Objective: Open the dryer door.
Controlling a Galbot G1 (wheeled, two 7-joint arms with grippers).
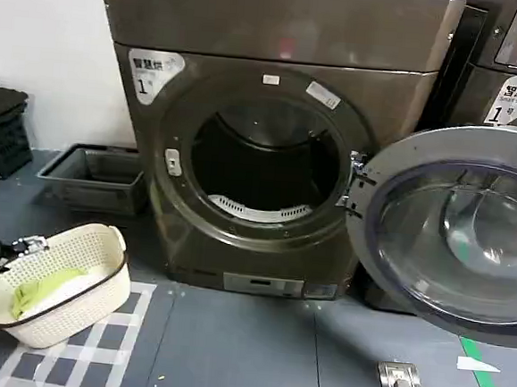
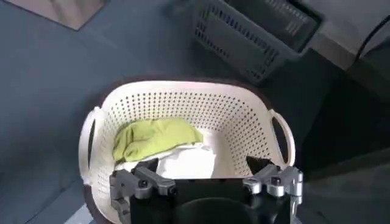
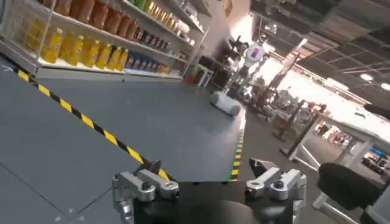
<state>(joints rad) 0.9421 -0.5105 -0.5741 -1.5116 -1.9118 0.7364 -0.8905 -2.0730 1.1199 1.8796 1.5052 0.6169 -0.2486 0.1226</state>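
The dryer door (image 1: 457, 229) already stands swung wide open, hanging on its hinge at the right side of the drum opening (image 1: 265, 163) of the bronze-grey machine (image 1: 272, 132) marked "1", its chrome rim and dark glass turned toward the room. The dark drum is fully exposed, so I judge the opening step essentially done.

The left gripper (image 1: 29, 245) sits low at the robot's left, just beside the rim of the cream laundry basket (image 1: 103, 239) on the floor; in the left wrist view its fingers (image 2: 146, 179) are spread wide and hold nothing, poised above the basket that holds a green cloth (image 2: 155, 137) and a white one. The right gripper (image 3: 207, 176) points out into the room over the grey floor with its yellow-black striped line (image 3: 91, 125), fingers wide apart and empty.

The door lies well apart from the left gripper, across the machine's front on the robot's right. Any further push on the door would fall to the right arm, I judge, since the door stands on that side
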